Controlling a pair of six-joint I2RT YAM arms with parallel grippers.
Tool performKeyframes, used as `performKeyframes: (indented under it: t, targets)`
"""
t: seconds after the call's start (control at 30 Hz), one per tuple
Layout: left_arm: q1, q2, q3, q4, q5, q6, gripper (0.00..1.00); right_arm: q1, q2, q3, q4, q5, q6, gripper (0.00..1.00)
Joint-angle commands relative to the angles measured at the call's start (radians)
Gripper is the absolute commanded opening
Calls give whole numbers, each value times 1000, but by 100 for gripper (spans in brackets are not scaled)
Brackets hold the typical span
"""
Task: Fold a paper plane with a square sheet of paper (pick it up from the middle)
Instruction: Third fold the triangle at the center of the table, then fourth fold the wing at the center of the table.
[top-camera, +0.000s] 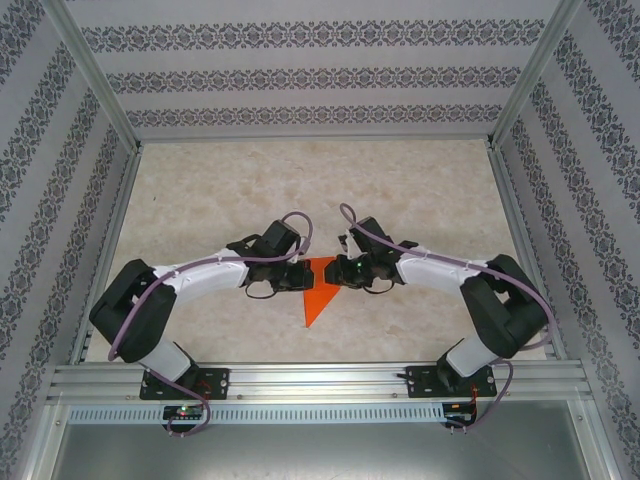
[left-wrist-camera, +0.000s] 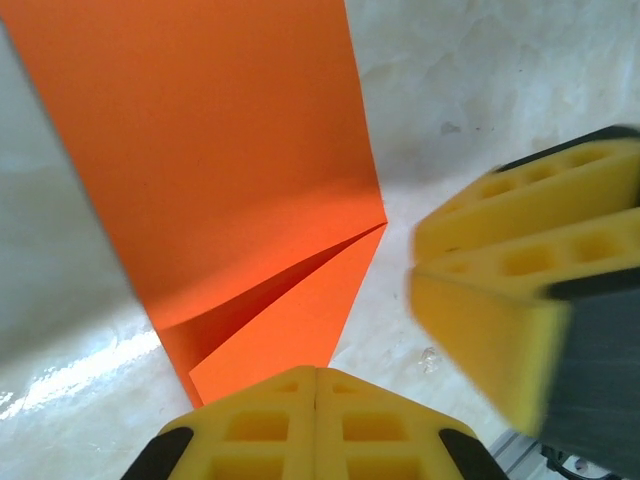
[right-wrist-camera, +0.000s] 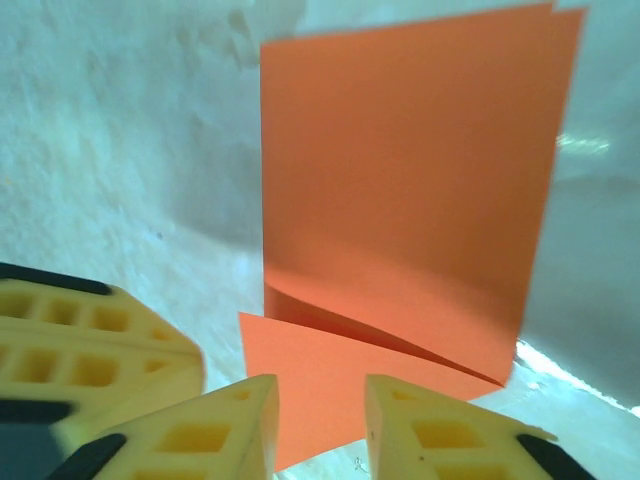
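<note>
The orange sheet of paper (top-camera: 316, 298) lies on the table between the two grippers, folded, with a slanted flap lifting slightly off the layer under it (left-wrist-camera: 230, 150) (right-wrist-camera: 400, 180). In the top view it narrows to a point toward the near edge. My left gripper (top-camera: 303, 277) is at the paper's left side, its yellow fingers pressed together (left-wrist-camera: 316, 385) at the flap's edge. Nothing shows between them. My right gripper (top-camera: 337, 272) is at the right side, fingers apart (right-wrist-camera: 320, 420) over the flap. Each wrist view shows the other gripper's fingers (left-wrist-camera: 500, 300) (right-wrist-camera: 90, 350) close by.
The marbled table top (top-camera: 420, 190) is bounded by aluminium rails (top-camera: 110, 250) and patterned walls on three sides. Both arms reach inward from their bases at the near edge and meet at the middle.
</note>
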Motion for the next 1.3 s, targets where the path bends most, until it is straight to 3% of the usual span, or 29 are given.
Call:
performKeyframes:
  t: [0.0, 0.23, 0.57, 1.27]
  targets:
    - [-11, 18, 22, -25, -28, 32, 6, -46, -49, -74, -1, 53, 44, 32]
    - [-32, 37, 27, -40, 8, 78, 7, -62, -41, -136, 64, -20, 61, 39]
    - [-47, 101, 45, -117, -100, 85, 4, -42, -3, -130, 106, -48, 78, 40]
    - [-47, 150, 22, -114, -130, 76, 0, -16, 77, -100, 211, -72, 145, 39]
